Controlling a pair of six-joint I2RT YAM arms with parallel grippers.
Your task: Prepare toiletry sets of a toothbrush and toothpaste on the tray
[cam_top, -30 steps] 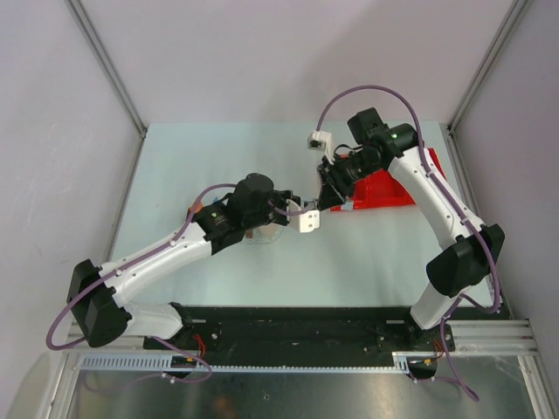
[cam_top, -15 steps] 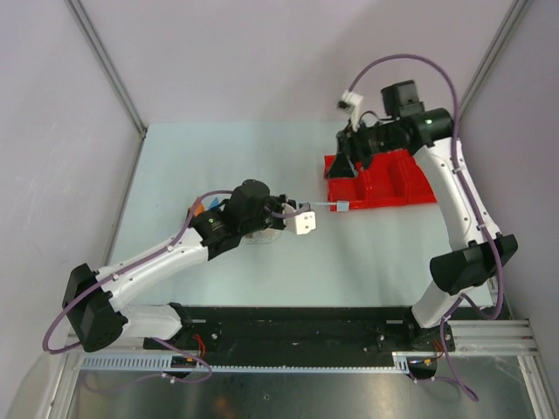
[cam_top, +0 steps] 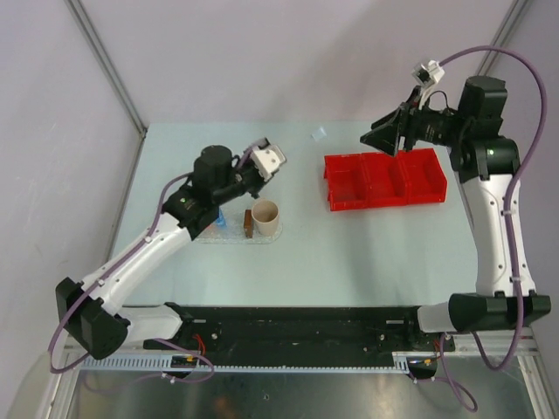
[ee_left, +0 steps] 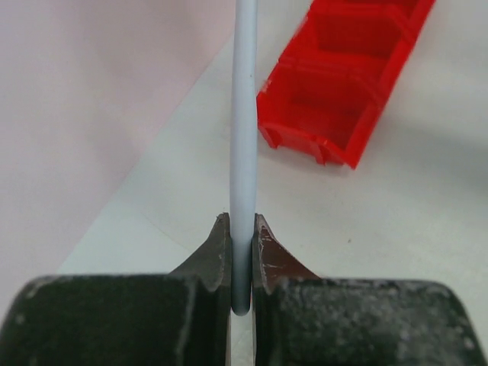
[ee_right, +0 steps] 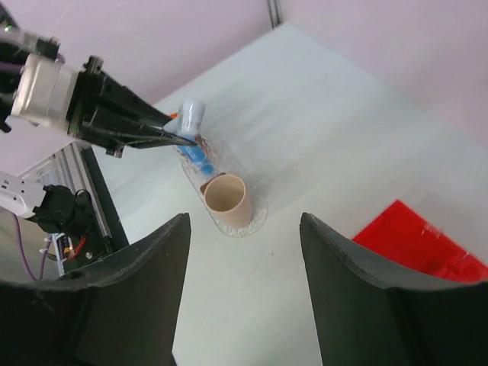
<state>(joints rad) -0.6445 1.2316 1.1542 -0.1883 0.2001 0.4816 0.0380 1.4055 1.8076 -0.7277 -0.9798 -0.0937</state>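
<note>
Pale-blue see-through toothbrush stick (ee_left: 242, 114) sits clamped by its end in the left claw (ee_left: 242, 229) over the clear bumpy oval tray (cam_top: 229, 237), probably for handing to the right claw; right claw (ee_right: 244, 221) gapes empty.

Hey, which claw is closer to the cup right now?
Left. The left claw hangs just beyond the cup, gripping the toothbrush; the right claw is open, well off to the right, near the red bin.
</note>
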